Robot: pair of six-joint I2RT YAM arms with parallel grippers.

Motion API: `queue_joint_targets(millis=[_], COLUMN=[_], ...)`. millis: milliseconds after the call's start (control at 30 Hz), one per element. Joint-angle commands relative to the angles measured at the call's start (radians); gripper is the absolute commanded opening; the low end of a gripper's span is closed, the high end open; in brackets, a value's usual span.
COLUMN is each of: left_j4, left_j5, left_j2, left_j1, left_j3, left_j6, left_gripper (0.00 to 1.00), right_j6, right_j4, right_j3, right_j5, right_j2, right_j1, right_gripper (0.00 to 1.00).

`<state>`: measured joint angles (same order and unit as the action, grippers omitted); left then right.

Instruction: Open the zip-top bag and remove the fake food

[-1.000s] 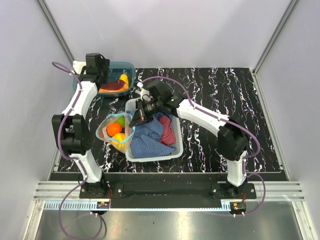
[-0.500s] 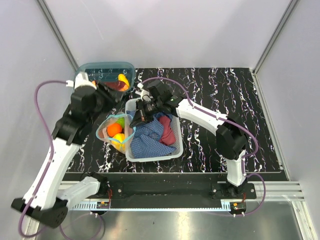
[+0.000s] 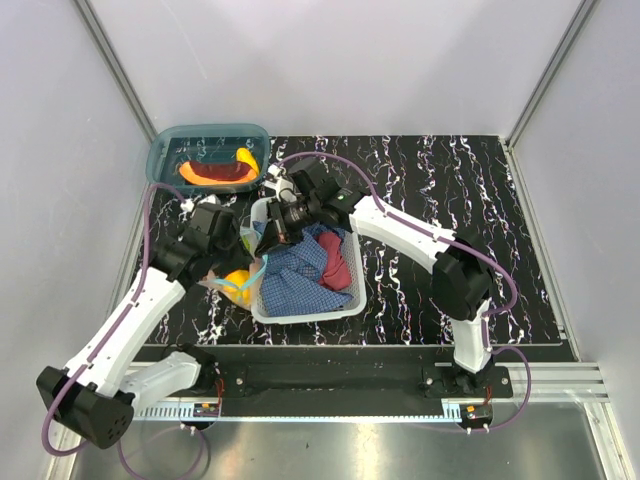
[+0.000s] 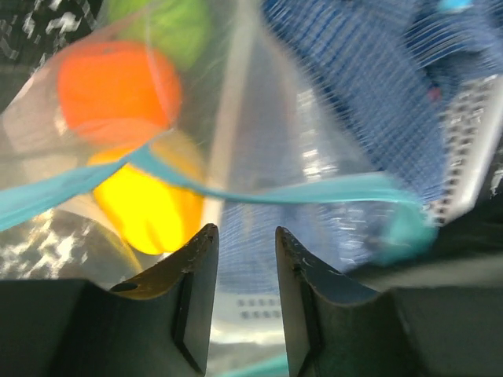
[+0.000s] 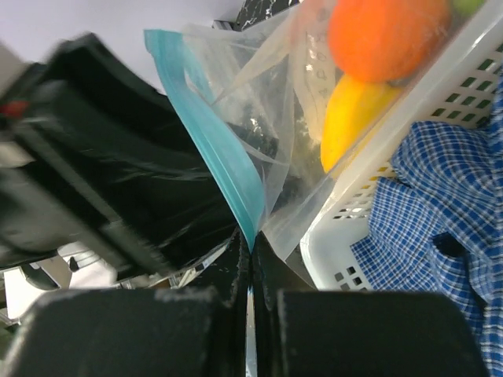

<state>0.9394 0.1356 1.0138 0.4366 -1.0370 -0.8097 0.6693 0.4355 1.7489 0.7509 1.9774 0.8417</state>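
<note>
- Right gripper (image 5: 250, 250): fingers pressed flat together on the teal zip strip (image 5: 206, 145) of the zip-top bag (image 5: 259, 86). The pinch pins one lip of the mouth and keeps it up so the other lip can be pulled away.
- Left gripper (image 4: 245, 245): fingers narrowly apart with nothing between them. The tips sit just short of the strip crossing in front, apparently lined up to bite the free lip.
- The bag hangs between the two grippers, against the left wall of the white basket (image 3: 305, 317). Held by the strip, so the contents sag low.
- Fake food (image 4: 118, 86): orange, yellow and green pieces, all inside the bag below the strip, others already out in the teal bin.
- The mouth looks partly gaping in the left wrist view. Cannot tell if the zip is fully parted.
- The basket holds a blue checked cloth (image 3: 300, 270) and a red cloth (image 3: 335, 262), neither part of the task.
- Teal bin (image 3: 205, 129) at the far left, with orange and red items inside. It is the drop spot.
- Likely next: the left gripper closes on the free lip and the two pull apart.
</note>
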Motion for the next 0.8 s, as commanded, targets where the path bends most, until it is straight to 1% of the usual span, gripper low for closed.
queue_joint_targets(millis=[0,100,267,333,433,567,633,700,767], left_j4=[0.007,0.004,0.004,0.018,0.028,0.045,0.044,0.045,0.045], left_j5=[0.044,0.074,0.131,0.131,0.102,0.124,0.144,0.162,0.17], left_j2=[-0.063,-0.075,-0.061,-0.028,0.02,0.048,0.045,0.048,0.051], left_j1=[0.004,0.002,0.001,-0.01,-0.015,-0.018,-0.019,-0.021,-0.029], left_j3=[0.069,0.127,0.166,0.176,0.19,0.207,0.215,0.219,0.227], left_j6=[-0.029,-0.052,-0.069,-0.077,-0.086,-0.108,-0.112,-0.106,-0.109], left_gripper=[0.35,0.35,0.37,0.42,0.43,0.43,0.46,0.53,0.56], right_j6=[0.018,0.032,0.047,0.047,0.049,0.049,0.047,0.047,0.047], right_j4=[0.006,0.006,0.002,0.002,0.002,0.002,0.002,0.0,0.002], right_j3=[0.061,0.058,0.055,0.055,0.055,0.052,0.052,0.046,0.044], right_j5=[0.008,0.005,-0.004,-0.011,-0.016,-0.021,-0.021,-0.022,-0.024], right_j2=[-0.009,-0.009,-0.015,-0.014,-0.012,-0.012,-0.015,-0.02,-0.018], right_j1=[0.008,0.008,0.01,0.008,0.008,0.008,0.008,0.01,0.008], right_gripper=[0.0,0.0,0.0,0.0,0.0,0.0,0.0,0.0,0.0])
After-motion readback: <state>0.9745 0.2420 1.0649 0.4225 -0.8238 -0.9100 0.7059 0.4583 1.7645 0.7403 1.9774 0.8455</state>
